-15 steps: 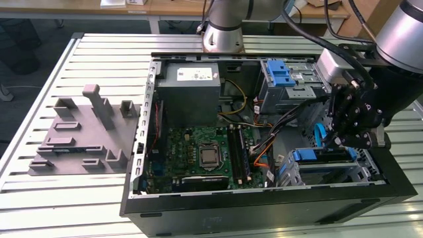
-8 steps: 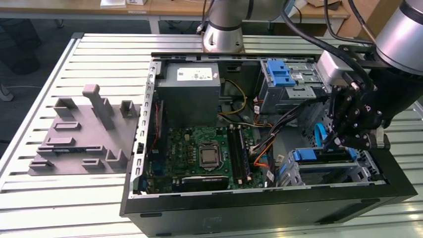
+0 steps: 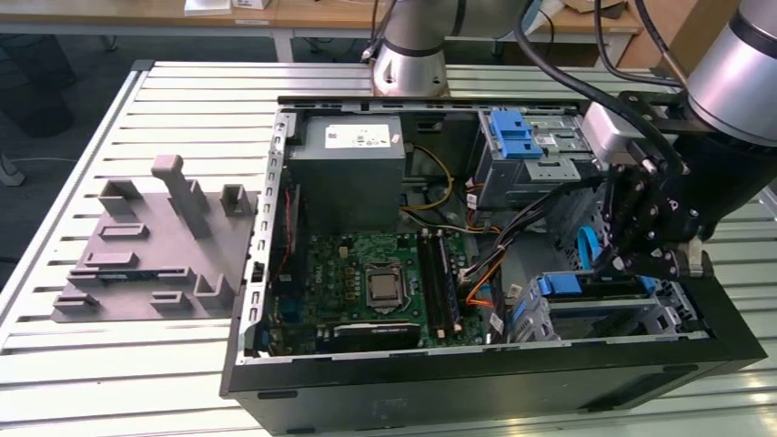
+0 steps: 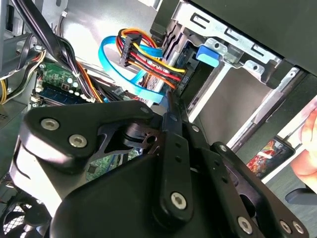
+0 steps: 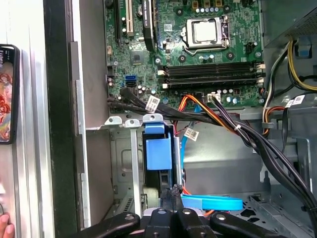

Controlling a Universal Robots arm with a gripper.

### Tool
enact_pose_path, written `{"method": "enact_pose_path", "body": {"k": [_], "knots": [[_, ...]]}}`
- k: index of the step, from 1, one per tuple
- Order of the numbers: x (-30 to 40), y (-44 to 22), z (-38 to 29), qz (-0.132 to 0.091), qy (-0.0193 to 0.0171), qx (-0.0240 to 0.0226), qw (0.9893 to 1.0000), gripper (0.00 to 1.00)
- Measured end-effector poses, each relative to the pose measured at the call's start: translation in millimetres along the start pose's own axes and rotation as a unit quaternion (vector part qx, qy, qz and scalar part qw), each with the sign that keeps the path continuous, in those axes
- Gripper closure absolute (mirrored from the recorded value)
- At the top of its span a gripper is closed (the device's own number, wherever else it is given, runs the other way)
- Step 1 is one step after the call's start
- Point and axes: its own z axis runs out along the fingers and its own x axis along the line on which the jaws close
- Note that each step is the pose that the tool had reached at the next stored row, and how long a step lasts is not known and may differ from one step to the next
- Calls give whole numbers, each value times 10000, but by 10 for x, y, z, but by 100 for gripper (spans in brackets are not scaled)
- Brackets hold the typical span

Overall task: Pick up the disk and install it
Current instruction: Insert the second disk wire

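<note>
Exterior view: gripper (image 3: pixel 657 259) (fingers together) — above disk (image 3: pixel 591 284).

We see the disk (image 3: pixel 592 285) (image 5: pixel 159 153) seated edge-up in the lower drive bay (image 3: pixel 607 320) of the open computer case, its blue carrier bracket facing up beside the motherboard.

A slatted metal table (image 3: pixel 182 100) of pale aluminium profiles carries the scene, lit evenly and brightly from above. On its left part in the exterior view lies a grey moulded fixture (image 3: pixel 152 246) with upright posts. Beyond the far edge, a wooden desk (image 3: pixel 304 14) stands over dark floor (image 3: pixel 55 100).
</note>
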Motion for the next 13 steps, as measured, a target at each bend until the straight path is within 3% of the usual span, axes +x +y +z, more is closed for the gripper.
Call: {"method": "enact_pose_path", "body": {"k": [9, 13], "knots": [[-1, -7, 24, 0, -1, 0, 10000, 89], [0, -6, -16, 0, -1, 0, 10000, 89]]}}
